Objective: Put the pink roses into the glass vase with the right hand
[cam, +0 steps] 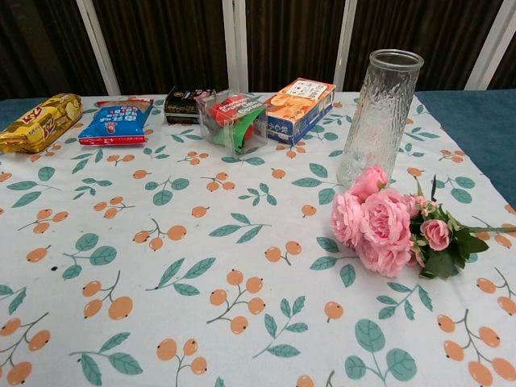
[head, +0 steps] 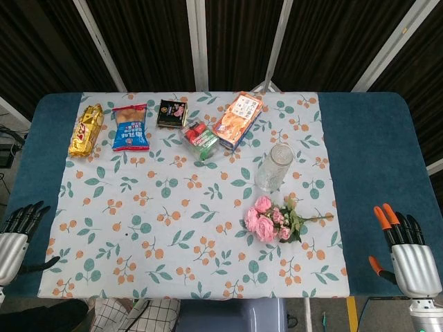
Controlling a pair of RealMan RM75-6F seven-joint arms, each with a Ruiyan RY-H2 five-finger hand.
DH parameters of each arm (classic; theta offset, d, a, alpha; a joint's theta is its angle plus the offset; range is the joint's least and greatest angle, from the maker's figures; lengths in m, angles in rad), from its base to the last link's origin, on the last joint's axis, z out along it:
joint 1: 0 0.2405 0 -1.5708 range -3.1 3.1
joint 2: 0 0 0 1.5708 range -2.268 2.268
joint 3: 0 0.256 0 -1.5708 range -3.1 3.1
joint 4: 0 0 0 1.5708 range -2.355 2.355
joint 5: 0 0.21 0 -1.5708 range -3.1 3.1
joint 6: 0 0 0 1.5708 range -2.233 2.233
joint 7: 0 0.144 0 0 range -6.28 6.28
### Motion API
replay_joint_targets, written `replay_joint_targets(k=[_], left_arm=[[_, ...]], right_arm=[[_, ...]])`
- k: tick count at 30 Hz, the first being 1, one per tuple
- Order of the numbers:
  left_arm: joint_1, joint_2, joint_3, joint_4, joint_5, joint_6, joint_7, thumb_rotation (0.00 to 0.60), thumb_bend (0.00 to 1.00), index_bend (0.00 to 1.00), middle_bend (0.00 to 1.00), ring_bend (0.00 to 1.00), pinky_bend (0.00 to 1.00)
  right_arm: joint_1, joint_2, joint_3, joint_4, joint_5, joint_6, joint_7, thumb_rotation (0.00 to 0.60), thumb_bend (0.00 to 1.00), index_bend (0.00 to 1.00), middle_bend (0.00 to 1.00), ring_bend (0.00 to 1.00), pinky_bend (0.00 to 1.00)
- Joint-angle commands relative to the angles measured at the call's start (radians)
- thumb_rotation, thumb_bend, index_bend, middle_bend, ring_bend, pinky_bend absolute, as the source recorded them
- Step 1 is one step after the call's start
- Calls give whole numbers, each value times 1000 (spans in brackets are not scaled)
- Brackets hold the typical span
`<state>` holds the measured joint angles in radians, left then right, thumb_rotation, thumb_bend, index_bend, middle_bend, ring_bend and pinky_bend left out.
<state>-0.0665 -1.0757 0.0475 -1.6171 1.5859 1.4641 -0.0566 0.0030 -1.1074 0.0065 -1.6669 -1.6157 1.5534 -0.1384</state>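
A bunch of pink roses [head: 266,218] [cam: 380,228] lies flat on the floral tablecloth, blooms to the left and stems pointing right. Just behind it stands an empty clear glass vase [head: 273,167] [cam: 377,114], upright. My right hand [head: 409,252] hovers at the table's near right corner, well right of the roses, fingers spread and holding nothing. My left hand [head: 15,238] sits at the near left edge, fingers apart and empty. Neither hand shows in the chest view.
Along the back stand a yellow snack bag [head: 86,129], a blue snack bag [head: 130,127], a dark small box [head: 172,113], a clear box with red and green contents [head: 201,139] and an orange cracker box [head: 237,119]. Blue table cover [head: 374,152] flanks the cloth.
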Motion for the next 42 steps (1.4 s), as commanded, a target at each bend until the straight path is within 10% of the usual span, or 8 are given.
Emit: replay_joint_targets(k=[1,23,42], left_arm=[[-1,0,0,0,0,-1,-1,600,0,0,0,0,0],[3,-6,-4,13,8,17,16,600,0,0,0,0,0],[-2,1,0,4,7,0,-2,600,0,0,0,0,0]], right_arm=[[-1,0,0,-1,-1,2,2,600,307,0,0,0,0],[38,-8,-22,-127,-45,-70,-31,600,284,0,0,0,0],[257,-269,101,-78,150,-381,-148,600,284,0,0,0,0]])
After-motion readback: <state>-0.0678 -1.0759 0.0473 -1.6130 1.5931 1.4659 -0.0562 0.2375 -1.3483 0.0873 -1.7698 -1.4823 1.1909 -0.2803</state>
